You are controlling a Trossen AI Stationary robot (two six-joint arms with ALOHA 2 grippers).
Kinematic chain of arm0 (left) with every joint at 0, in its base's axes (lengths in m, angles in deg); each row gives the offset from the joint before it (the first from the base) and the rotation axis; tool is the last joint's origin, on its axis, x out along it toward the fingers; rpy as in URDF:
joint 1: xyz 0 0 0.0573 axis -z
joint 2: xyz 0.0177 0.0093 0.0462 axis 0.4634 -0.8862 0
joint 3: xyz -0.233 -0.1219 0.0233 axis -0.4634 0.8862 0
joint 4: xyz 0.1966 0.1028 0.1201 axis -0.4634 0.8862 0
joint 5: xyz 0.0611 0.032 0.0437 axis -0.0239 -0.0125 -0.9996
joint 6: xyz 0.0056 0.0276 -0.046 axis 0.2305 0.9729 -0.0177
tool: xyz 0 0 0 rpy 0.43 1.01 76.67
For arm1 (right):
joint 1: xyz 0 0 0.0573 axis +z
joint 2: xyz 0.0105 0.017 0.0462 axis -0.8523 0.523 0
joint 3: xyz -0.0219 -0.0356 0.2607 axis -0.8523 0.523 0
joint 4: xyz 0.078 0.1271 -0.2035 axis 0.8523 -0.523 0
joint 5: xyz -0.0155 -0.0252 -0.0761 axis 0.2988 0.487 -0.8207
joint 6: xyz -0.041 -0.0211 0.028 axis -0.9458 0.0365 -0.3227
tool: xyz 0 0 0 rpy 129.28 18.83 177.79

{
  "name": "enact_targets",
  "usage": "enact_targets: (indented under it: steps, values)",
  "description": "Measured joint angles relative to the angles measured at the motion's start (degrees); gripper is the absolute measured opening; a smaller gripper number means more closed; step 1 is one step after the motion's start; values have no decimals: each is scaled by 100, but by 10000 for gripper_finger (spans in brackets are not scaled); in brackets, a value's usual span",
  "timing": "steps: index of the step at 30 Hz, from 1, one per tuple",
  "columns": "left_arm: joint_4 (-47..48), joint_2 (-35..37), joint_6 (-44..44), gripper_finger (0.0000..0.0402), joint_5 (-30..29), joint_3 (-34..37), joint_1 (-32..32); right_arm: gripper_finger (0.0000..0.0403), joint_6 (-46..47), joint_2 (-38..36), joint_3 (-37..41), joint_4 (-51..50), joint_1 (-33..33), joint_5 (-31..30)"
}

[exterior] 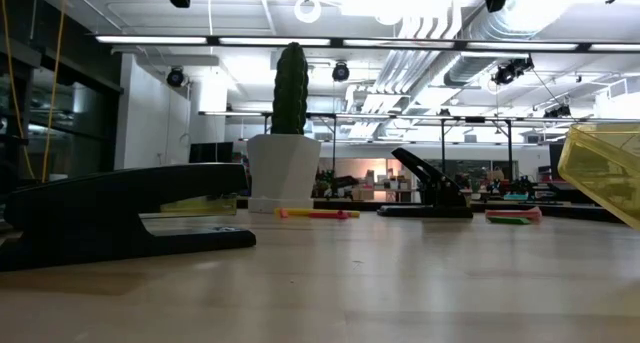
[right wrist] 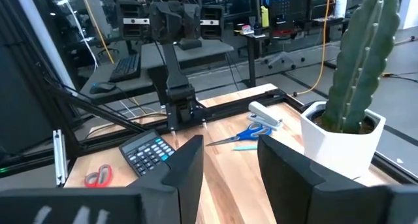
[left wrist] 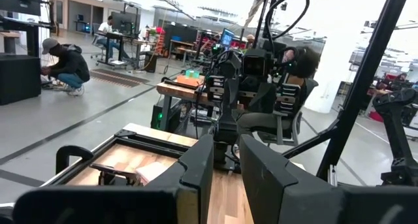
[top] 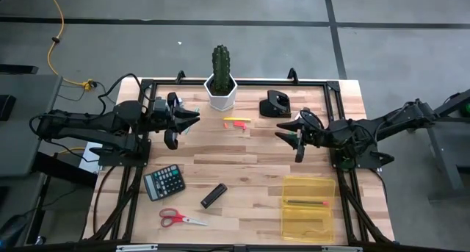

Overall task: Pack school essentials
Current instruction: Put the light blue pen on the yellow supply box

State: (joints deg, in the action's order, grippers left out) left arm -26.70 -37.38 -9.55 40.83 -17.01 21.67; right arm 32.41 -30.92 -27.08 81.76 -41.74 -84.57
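Observation:
In the high view my left gripper (top: 192, 120) hovers open over the table's far left, beside the blue-handled scissors (right wrist: 245, 134). My right gripper (top: 283, 132) hovers open right of centre, facing it. Both fingers' gaps show empty in the wrist views (left wrist: 225, 178) (right wrist: 228, 165). A yellow marker and a red marker (top: 236, 121) lie flat between the grippers, near the cactus pot. Red-handled scissors (top: 180, 219) lie at the near edge. A clear yellow box (top: 308, 206) sits near right with one pen (top: 305, 203) lying inside it.
A cactus in a white pot (top: 222, 79) stands at the far middle, with a black punch-like device (top: 277, 103) to its right. A black calculator (top: 164, 182) and a black bar-shaped stapler (top: 214, 195) lie near left. Bare wood lies in the table's middle. People work in the room beyond.

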Motion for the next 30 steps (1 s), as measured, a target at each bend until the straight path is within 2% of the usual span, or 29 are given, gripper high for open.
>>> enact_targets:
  steps: [22, 30]
  values:
    - [0, 0, 248, 65, -21, 0, -4, 138, 39, 0, 0, 37, 2, 64]
    - [30, 0, 302, 65, -414, 0, -4, 138, 35, 0, 0, 34, 2, 46]
